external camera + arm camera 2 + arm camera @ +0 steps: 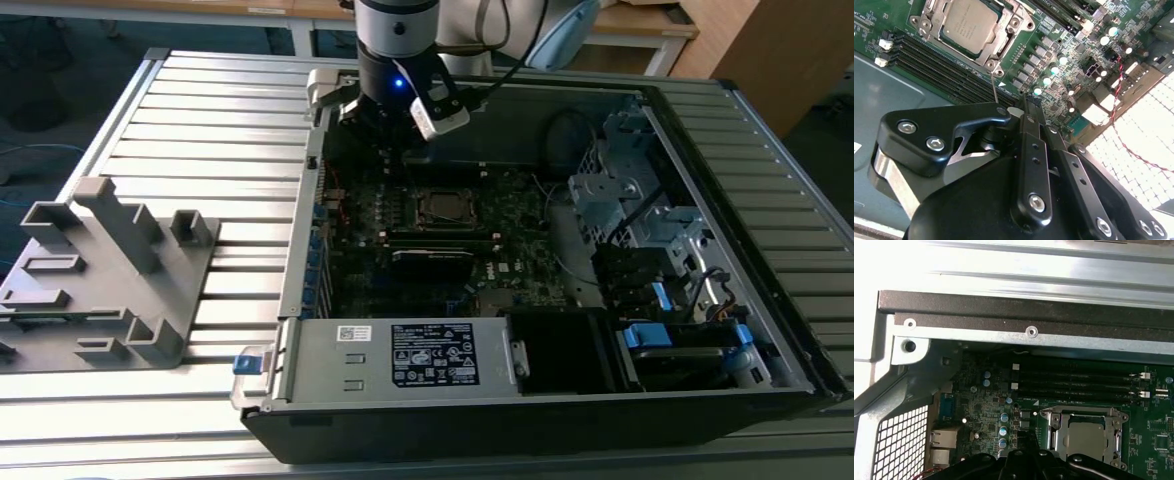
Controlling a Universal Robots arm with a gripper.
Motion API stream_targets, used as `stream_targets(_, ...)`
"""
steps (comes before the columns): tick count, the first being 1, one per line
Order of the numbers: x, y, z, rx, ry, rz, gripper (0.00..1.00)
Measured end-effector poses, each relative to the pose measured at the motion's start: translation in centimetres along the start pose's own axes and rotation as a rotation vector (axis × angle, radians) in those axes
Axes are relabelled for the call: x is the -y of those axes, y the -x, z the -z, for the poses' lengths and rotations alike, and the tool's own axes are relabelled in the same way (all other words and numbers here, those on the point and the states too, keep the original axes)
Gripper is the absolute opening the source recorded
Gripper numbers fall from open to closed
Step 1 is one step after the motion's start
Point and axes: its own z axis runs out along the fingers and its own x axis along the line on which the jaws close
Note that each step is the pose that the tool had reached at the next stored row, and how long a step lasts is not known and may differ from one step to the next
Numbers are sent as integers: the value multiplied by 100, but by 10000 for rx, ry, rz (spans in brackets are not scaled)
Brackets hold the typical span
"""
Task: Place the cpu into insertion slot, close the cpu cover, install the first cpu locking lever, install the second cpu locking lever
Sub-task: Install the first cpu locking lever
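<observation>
1. Worktop (pixel 200 110): slatted metal. It carries the open computer case (pixel 601 425) and, at the exterior view's left, a grey moulded fixture (pixel 100 270) well apart from the work.
2. Motherboard (pixel 521 230): dark green, lying flat on the case floor. The arm reaches down over its far edge.
3. Hand (pixel 1016 107): black linkage low over the board, just beside the socket corner. It is closed, but you cannot tell from these views whether it is gripping anything, so check this before you load it.
4. Memory slots (pixel 939 67): long black rows alongside the socket. Keep the linkage off them.
5. Insertion slot (pixel 929 22): silvery rim, screws at the corners, near the middle of the board.
6. Cpu cover (pixel 1054 427): framed plate that looks to be lying down over the slot, its window around the chip.
7. Cpu (pixel 966 22): grey metal top, seated square inside the insertion slot under the cover's window.
8. Capacitors (pixel 1046 80): a row of small silver-topped cans just beside the hand's path.
9. Locking lever (pixel 993 85): thin wire rod running from the socket corner toward the hand. It seems not yet tucked under its catch.

Handling note: the step in hand is probably the first lever. Press along the lever's own arc, down and then sideways under the hook. Put no load on the cover or chip, and watch the rod for bowing.
</observation>
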Motion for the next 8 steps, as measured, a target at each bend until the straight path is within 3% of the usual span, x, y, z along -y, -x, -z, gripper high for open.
stream_targets(4, -1, -22, -1, -1, 15, 0, 10)
stream_targets(5, 0, -25, -1, 4, 97, 1, 10)
stream_targets(8, -1, -28, -2, 11, 216, -3, 10)
